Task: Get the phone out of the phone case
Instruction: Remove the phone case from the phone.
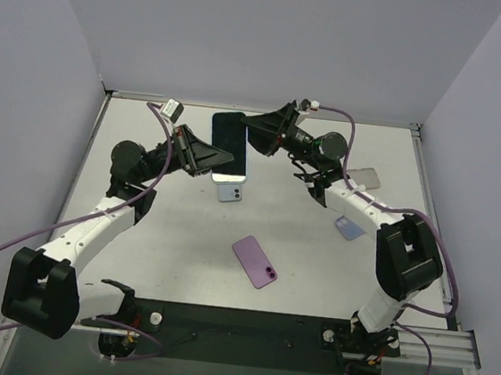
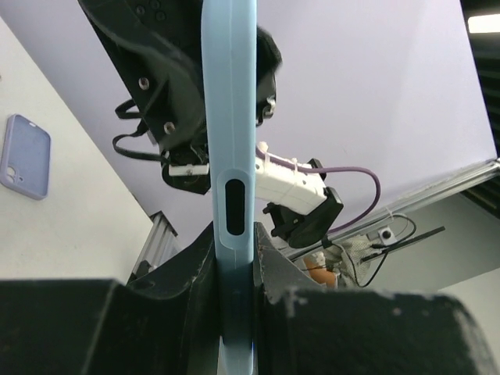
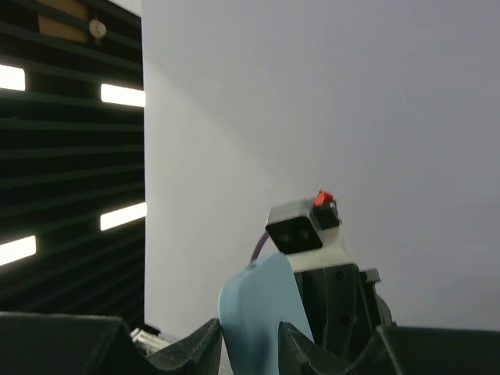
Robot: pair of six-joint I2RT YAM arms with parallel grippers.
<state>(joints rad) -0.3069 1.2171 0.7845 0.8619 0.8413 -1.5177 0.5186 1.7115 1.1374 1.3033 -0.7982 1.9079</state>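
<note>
We are seeing the light-blue silicone phone case [image 2: 230, 117] lifted above the white table [image 1: 313, 275], with the dark-screened phone [image 1: 227, 136] sitting inside it. The left gripper [image 2: 234, 242] is clamping its edge, fingers narrow. The right gripper [image 3: 251, 332] is opening around a corner. A purple case [image 1: 254, 261] and a lavender case [image 1: 349, 227] are lying flat on the table; we cannot tell what is in them.

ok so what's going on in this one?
The left arm holds the light blue phone case up off the table. The left gripper is clamped on one edge of it. A corner of the case sits between the fingers of the right gripper, but they aren't holding it. The dark phone looks to be in the case, so it is not out yet. A purple case lies loose on the table nearer the bases.
</note>
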